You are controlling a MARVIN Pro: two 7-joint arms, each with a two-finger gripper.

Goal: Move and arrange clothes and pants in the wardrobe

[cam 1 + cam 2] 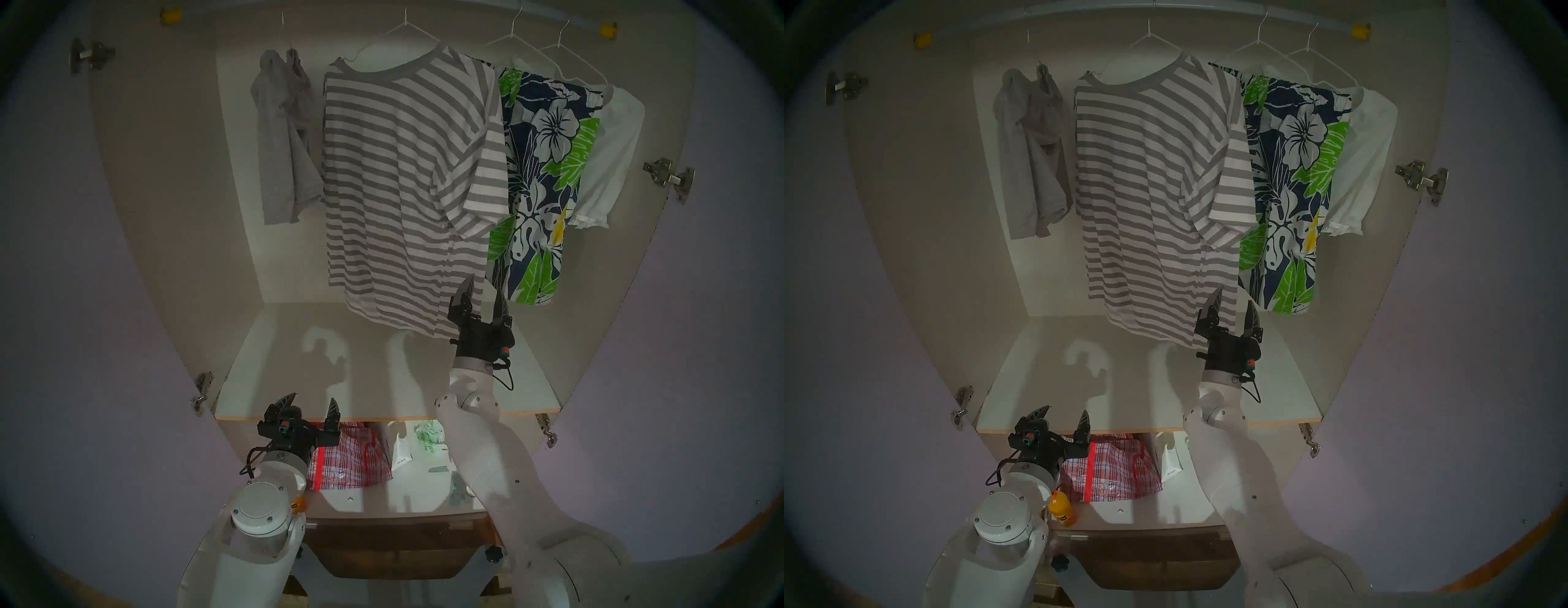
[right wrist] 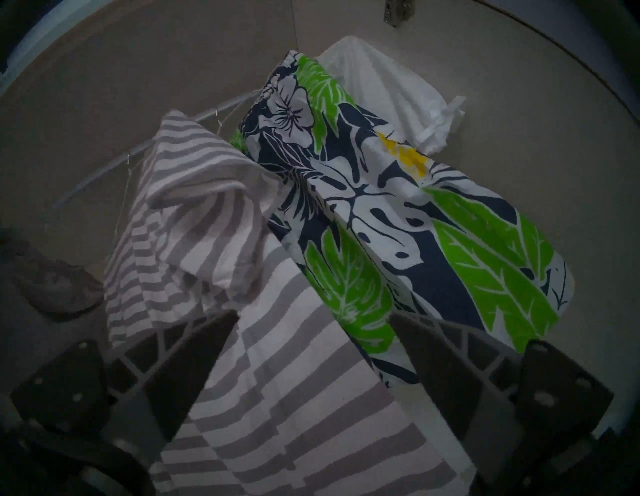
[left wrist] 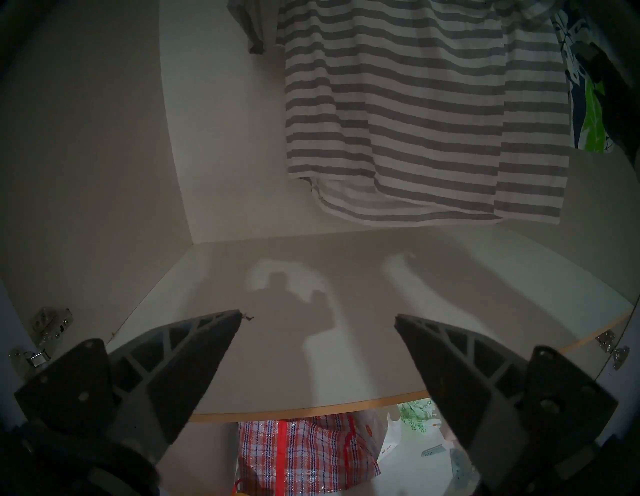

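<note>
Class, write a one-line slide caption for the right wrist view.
Open right gripper beneath the hanging striped T-shirt, with floral shorts and white top beyond.

A home: an open wardrobe (image 1: 237, 212) with hung clothes (image 1: 399, 178), a plaid bag (image 1: 352, 458) below.

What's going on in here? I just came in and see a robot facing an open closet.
A two-armed robot is arranging garments in a wardrobe. Four pieces hang on the rail: grey shorts, a striped T-shirt, floral shorts and a white top. The right gripper is open, raised at the T-shirt's lower right corner beside the floral shorts, holding nothing. The left gripper is open too, low at the shelf's front edge.
</note>
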